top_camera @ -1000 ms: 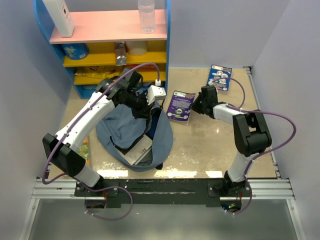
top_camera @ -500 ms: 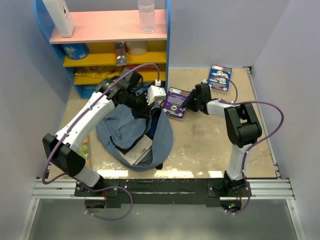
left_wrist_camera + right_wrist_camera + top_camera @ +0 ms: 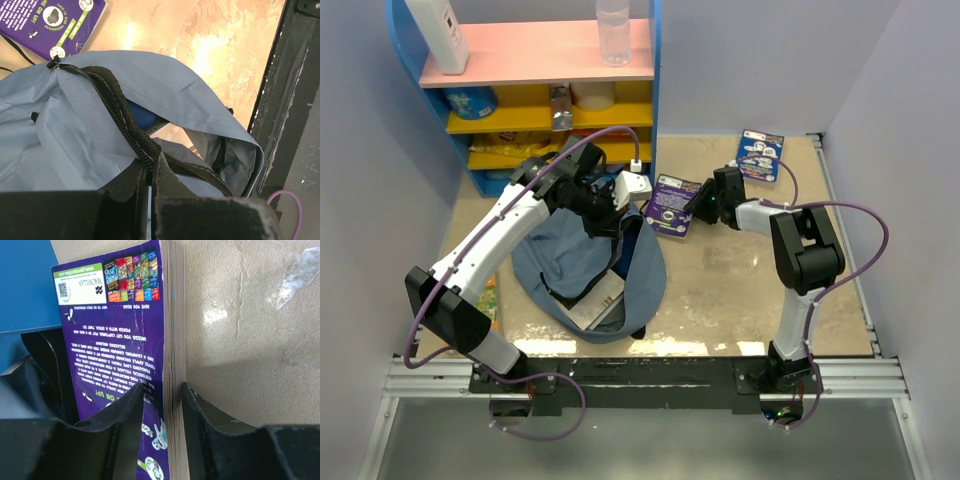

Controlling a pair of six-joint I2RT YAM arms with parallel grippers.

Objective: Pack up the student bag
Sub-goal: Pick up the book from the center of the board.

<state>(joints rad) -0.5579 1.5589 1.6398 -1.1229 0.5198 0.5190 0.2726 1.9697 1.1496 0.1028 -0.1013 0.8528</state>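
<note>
The slate-blue student bag (image 3: 582, 262) lies open on the table left of centre. My left gripper (image 3: 605, 215) is shut on its black zipper edge and holds the opening up; in the left wrist view the jaws (image 3: 148, 170) pinch the zipper (image 3: 122, 125) of the bag (image 3: 75, 115). A purple book (image 3: 670, 205) lies just right of the bag. My right gripper (image 3: 705, 205) is at its right edge. In the right wrist view the gripper (image 3: 162, 395) stands open astride the book (image 3: 125, 325), with a small gap at the cover side.
A blue and yellow shelf (image 3: 540, 65) stands at the back left, with a bottle (image 3: 613, 30) on top. The white camera on my left gripper is by the bag's top. A second book (image 3: 760, 153) lies at the back right. A book (image 3: 600, 305) and something blue (image 3: 140, 117) show inside the bag.
The right gripper has moved left, shifting the purple book toward the bag, and its jaws have opened around the book's edge. The left arm has not moved.
</note>
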